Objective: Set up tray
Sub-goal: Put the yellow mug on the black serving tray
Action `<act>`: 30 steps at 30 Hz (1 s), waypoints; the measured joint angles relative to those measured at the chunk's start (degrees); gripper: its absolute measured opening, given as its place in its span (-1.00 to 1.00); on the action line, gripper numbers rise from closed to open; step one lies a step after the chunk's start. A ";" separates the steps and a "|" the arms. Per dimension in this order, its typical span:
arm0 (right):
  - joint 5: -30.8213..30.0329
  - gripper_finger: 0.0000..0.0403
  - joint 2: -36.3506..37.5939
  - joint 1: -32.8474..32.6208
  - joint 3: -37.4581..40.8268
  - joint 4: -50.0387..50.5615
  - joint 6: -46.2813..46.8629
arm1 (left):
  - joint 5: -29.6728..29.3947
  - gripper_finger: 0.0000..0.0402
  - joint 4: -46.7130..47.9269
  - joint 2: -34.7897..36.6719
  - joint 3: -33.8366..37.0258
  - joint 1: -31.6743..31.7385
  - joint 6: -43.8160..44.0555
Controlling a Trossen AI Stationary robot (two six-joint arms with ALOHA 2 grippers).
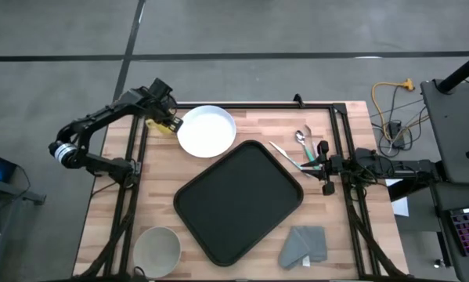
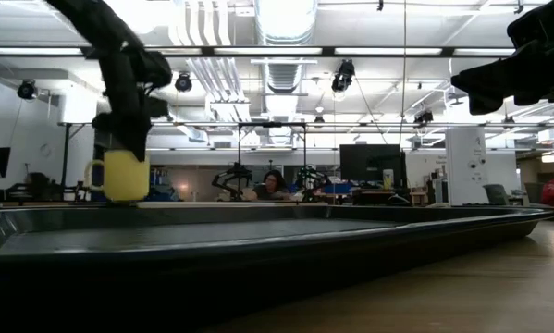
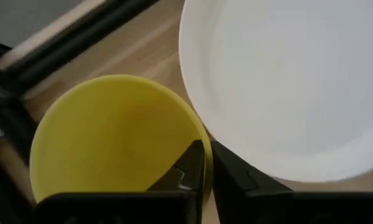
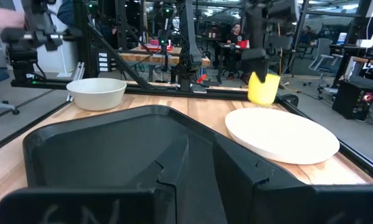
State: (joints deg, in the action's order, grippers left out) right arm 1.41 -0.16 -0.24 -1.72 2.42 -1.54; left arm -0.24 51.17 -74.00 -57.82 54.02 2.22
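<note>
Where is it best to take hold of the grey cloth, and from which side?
Probably from straight above, pinching the raised fold near the middle of the grey cloth. It lies flat and crumpled on the wooden table beside the tray, so no edge stands up for the fingers.

The wooden bench [image 1: 242, 129] carries the tray [image 1: 238, 200], a white plate [image 1: 207, 131] beside the left claw [image 1: 174, 124], a bowl [image 1: 156, 250], a cloth [image 1: 304, 245] and cutlery [image 1: 297, 149] by the right claw [image 1: 322, 157].

left gripper [image 1: 169, 123] fingers clamped, right gripper [image 1: 326, 166] raised

cutlery [image 1: 301, 149] right of tray [image 1: 239, 200] includes a knife and a spoon; plate [image 3: 286, 81] cropped at left wrist view's top and right edges.
</note>
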 joint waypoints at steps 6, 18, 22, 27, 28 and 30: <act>-0.01 -0.66 0.00 0.00 0.01 0.00 0.00 | -0.06 -0.99 9.88 0.04 -11.38 -0.77 0.22; 0.00 -0.66 0.02 -0.01 0.00 0.00 0.00 | 0.17 -0.99 14.61 0.15 -17.76 -16.81 2.78; 0.00 -0.66 0.02 -0.01 0.00 0.00 0.00 | -0.02 -1.00 14.47 0.15 -16.20 -25.34 5.48; 0.00 -0.66 0.00 -0.01 0.01 0.00 0.00 | -2.37 -1.00 13.92 0.15 -14.15 -35.63 11.42; 0.00 -0.66 0.00 0.01 0.01 0.00 0.00 | -2.73 -1.00 13.91 0.15 -13.71 -37.45 12.63; 0.00 -0.66 0.02 -0.01 0.00 0.00 0.00 | -3.18 -1.00 13.72 0.15 -12.62 -41.02 15.17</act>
State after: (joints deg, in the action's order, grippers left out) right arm 1.41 -0.15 -0.25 -1.72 2.42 -1.54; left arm -3.41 64.89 -73.84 -70.44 13.00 17.39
